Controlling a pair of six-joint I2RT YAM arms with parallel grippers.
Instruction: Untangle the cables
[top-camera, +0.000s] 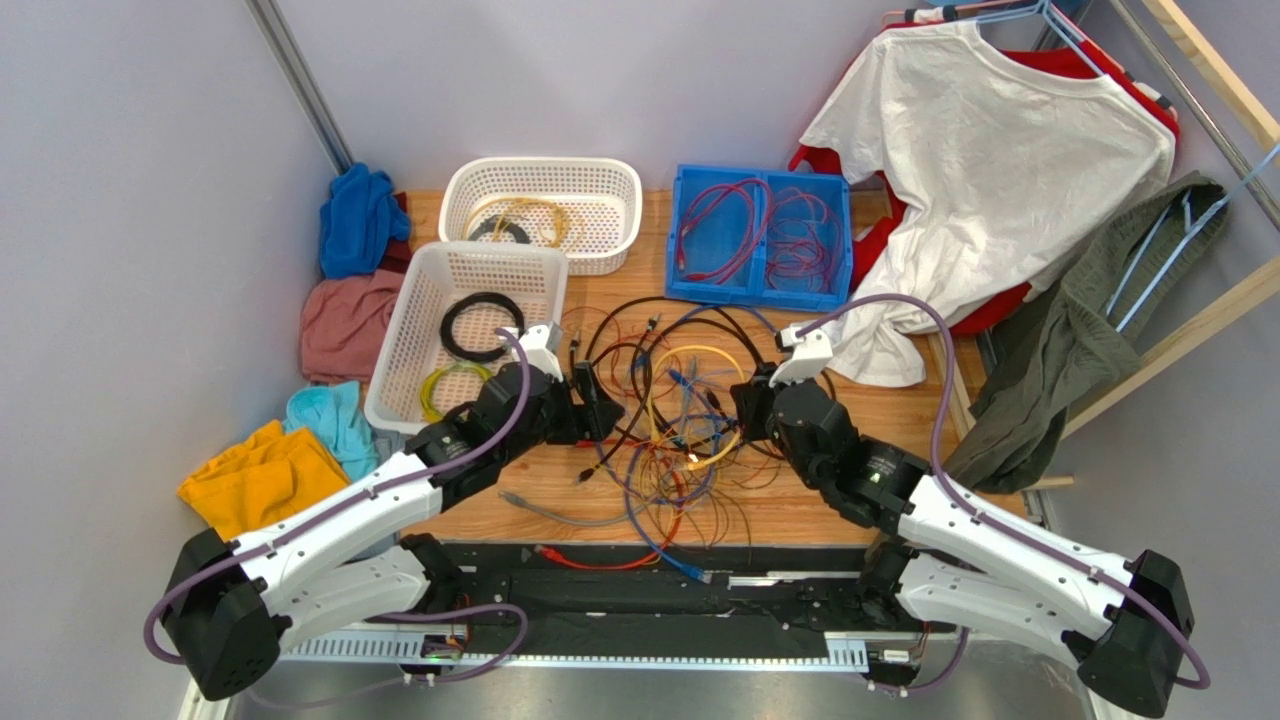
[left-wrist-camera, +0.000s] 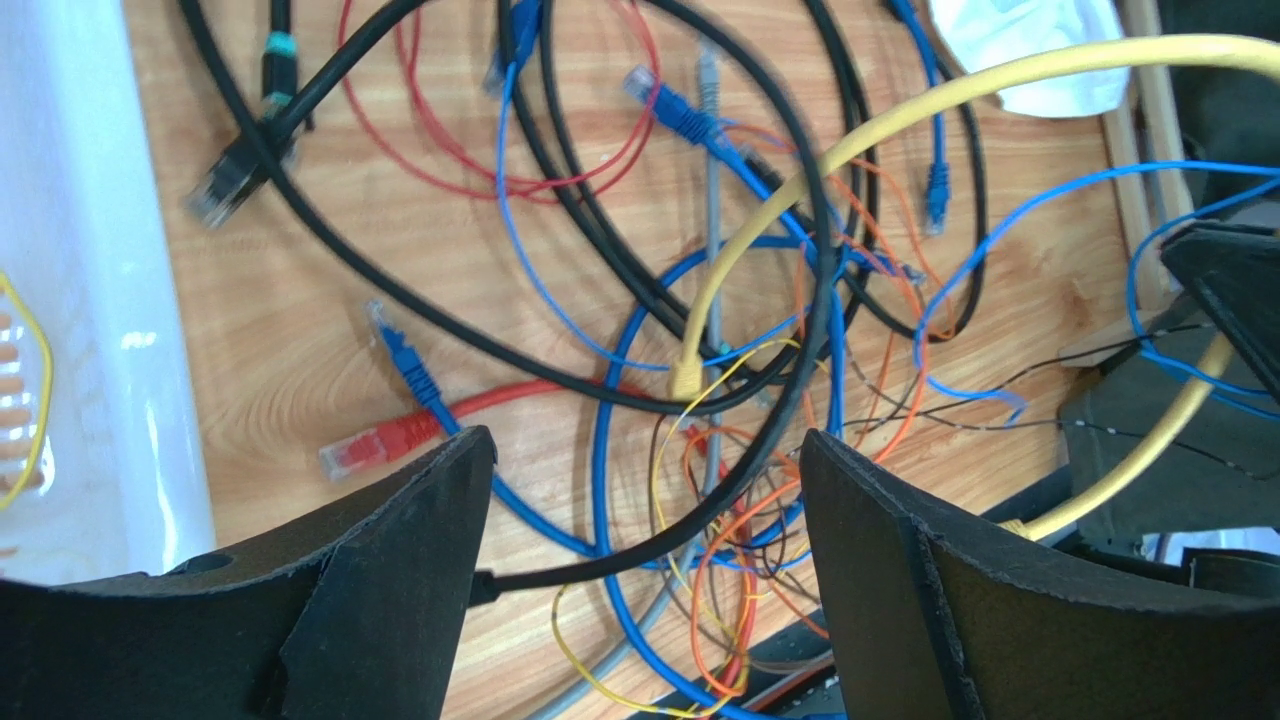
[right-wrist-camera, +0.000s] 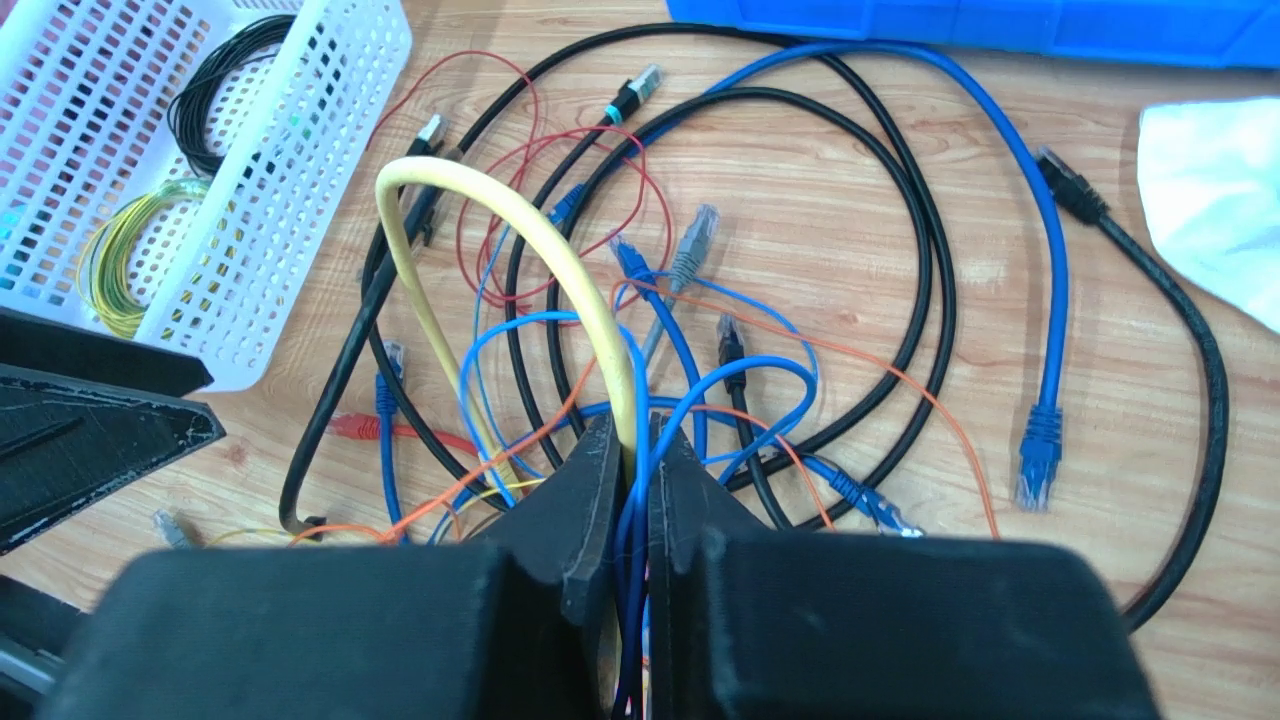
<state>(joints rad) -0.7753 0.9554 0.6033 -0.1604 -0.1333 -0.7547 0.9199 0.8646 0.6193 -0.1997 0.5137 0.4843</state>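
The cables (top-camera: 684, 405) lie in a tangle of black, blue, red, orange and yellow wires on the wooden table between my two grippers. My right gripper (top-camera: 747, 408) sits at the tangle's right edge. In the right wrist view it (right-wrist-camera: 633, 428) is shut on a thick yellow cable (right-wrist-camera: 496, 210) together with thin blue wires that run between its fingers. The yellow cable arches up over the pile (left-wrist-camera: 932, 98). My left gripper (top-camera: 601, 408) hovers at the tangle's left edge, open (left-wrist-camera: 646, 438), with a black cable (left-wrist-camera: 721, 510) crossing the gap below it, not gripped.
A white basket (top-camera: 394, 360) holds a black coil (top-camera: 481, 323) and a yellow-green coil (top-camera: 451, 387). Behind it stand a second white basket (top-camera: 541, 168) and a blue bin (top-camera: 684, 225) with red wires. Cloths (top-camera: 263, 480) lie left; a white T-shirt (top-camera: 992, 165) hangs right.
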